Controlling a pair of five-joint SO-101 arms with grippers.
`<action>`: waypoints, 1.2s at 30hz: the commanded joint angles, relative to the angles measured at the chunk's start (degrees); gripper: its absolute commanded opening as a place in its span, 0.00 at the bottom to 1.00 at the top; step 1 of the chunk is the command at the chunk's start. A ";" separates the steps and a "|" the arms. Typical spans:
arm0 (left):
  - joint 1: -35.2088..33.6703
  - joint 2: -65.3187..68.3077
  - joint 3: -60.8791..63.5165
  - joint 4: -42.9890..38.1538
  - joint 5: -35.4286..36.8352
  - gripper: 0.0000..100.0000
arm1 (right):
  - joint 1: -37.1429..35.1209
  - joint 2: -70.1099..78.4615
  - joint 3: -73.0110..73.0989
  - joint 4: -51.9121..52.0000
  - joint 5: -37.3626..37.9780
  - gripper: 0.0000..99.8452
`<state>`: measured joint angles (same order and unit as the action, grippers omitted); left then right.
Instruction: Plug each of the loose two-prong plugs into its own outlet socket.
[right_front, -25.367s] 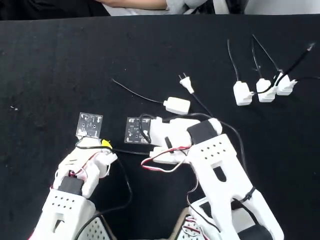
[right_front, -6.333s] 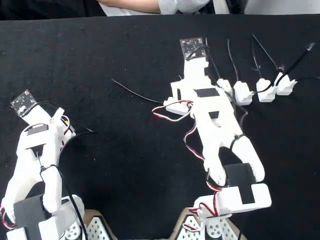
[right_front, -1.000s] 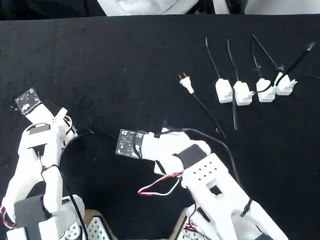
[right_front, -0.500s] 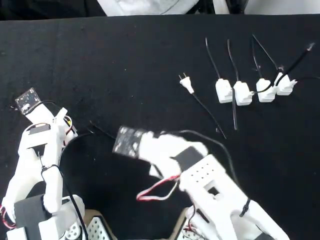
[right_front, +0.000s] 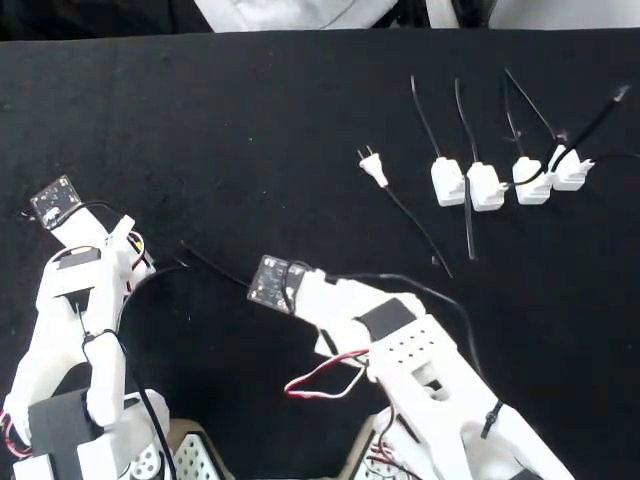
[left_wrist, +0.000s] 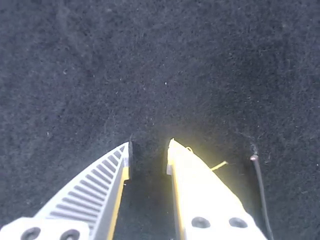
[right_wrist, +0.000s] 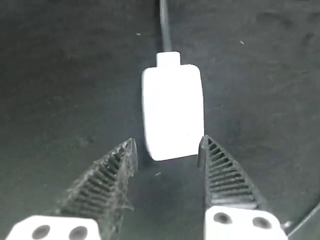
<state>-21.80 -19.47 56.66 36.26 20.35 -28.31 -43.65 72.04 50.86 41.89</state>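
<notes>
**Socket block framed by open right gripper**

Wrist cameras give what the high view cannot. On the right wrist view the right gripper (right_wrist: 167, 144) is spread wide and grips nothing, its 2 toothed fingertips (right_wrist: 125, 152) flanking the near end of a white socket block (right_wrist: 172, 107) that lies flat on the black table (right_front: 250, 100). Whether either tip touches the block cannot be told. The block's long axis runs straight away from the gripper, and its black cord (right_wrist: 164, 22) leaves from the far end. From above, the right arm (right_front: 400, 345) covers this block; a black cord (right_front: 215, 266) comes out from under its wrist toward the left.

The left wrist view shows the left gripper (left_wrist: 148, 145) with its fingers only slightly parted, holding nothing, over bare cloth, with a thin wire end (left_wrist: 259, 185) just beside it.

In the high view the left arm (right_front: 75, 300) stands folded at the near left. The right arm reaches low from its base toward the table's middle.

Farther out, well apart from both arms, lies the loose two-prong plug (right_front: 372, 166). Its long axis is diagonal, prongs pointing far and left, and its cord (right_front: 415, 225) trails near and right. Just to its right sits a row of 4 white sockets (right_front: 447, 182), their cords running toward the far edge.
</notes>
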 joint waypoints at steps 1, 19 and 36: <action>0.31 -0.35 -1.19 -0.62 -0.44 0.13 | 3.78 -1.10 -0.22 -4.92 0.35 0.19; 0.57 -0.88 -1.27 -0.18 -2.81 0.13 | 13.36 -1.19 -10.68 -0.09 -5.45 0.19; 9.10 -0.79 -9.27 11.78 -21.10 0.13 | 24.00 22.99 -30.99 7.47 -15.47 0.19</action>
<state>-13.45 -19.47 50.77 47.60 0.13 -5.98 -27.38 45.14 60.79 27.03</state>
